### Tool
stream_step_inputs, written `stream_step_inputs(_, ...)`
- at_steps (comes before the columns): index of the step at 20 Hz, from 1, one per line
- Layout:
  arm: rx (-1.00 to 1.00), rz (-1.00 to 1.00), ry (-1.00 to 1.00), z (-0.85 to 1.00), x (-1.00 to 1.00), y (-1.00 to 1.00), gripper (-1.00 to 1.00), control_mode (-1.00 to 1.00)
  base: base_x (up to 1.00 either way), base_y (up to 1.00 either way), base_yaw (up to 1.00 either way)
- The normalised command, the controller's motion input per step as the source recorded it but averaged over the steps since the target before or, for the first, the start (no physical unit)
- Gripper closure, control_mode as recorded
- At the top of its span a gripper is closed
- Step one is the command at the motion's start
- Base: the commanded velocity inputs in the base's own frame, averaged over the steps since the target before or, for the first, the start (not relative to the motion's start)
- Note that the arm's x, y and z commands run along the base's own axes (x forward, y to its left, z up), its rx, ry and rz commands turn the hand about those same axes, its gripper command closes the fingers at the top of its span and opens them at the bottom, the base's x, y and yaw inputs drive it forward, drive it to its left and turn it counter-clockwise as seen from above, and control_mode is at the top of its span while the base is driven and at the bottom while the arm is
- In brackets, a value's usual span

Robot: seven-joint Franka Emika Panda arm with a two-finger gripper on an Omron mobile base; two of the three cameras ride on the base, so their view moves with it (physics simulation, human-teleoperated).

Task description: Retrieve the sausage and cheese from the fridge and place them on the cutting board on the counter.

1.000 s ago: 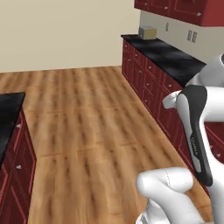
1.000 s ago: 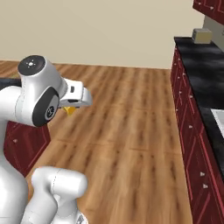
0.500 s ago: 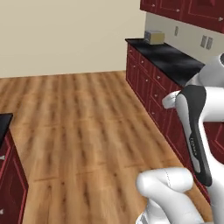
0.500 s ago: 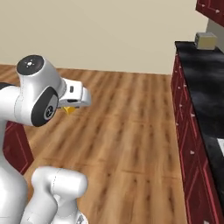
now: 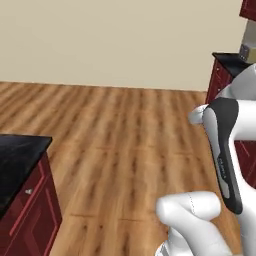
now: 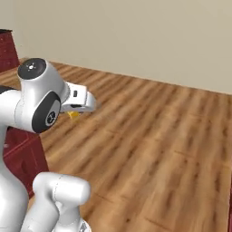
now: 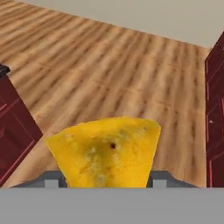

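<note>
A yellow-orange wedge of cheese (image 7: 107, 153) sits between the jaws of my gripper (image 7: 107, 180) and the fingertips show on either side of it. From the right base view the cheese (image 6: 73, 115) is a small yellow bit under the white hand, with the gripper (image 6: 78, 111) shut on it above the wooden floor. A black marbled counter (image 5: 15, 160) over dark red cabinets lies at the lower left of the left base view, and another stretch of counter (image 5: 231, 59) is at the far right. The sausage, the fridge and the cutting board are out of view.
Wide wooden floor (image 5: 125, 135) runs up to a beige wall. A tan box (image 5: 248, 46) stands on the far right counter. Dark red cabinets flank the hand view at left (image 7: 13, 127) and right (image 7: 215, 109). A cabinet end (image 6: 22, 152) stands close beside the arm.
The whole picture has swung: the base has turned, so the right-hand cabinets slid toward the frame edge and more wall shows. The cheese stays in the gripper.
</note>
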Motion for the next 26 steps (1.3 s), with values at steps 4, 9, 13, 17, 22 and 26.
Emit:
stream_step_inputs(4,0.00,0.00,0.00,0.00,0.00,0.00,1.00,1.00,0.81,0.00,0.65)
stream_step_inputs(9,0.00,0.00,0.00,0.00,0.00,0.00,1.00,1.00,0.75,-0.13,0.63)
stream_step_inputs(13,0.00,0.00,0.00,0.00,0.00,0.00,1.00,1.00,1.00,-0.32,0.63)
stream_step_inputs(17,0.00,0.00,0.00,0.00,0.00,0.00,1.00,1.00,1.00,-0.43,0.68)
stream_step_inputs(22,0.00,0.00,0.00,0.00,0.00,0.00,1.00,1.00,1.00,-0.72,0.58)
stream_step_inputs(26,0.00,0.00,0.00,0.00,0.00,0.00,1.00,1.00,1.00,-1.00,0.40)
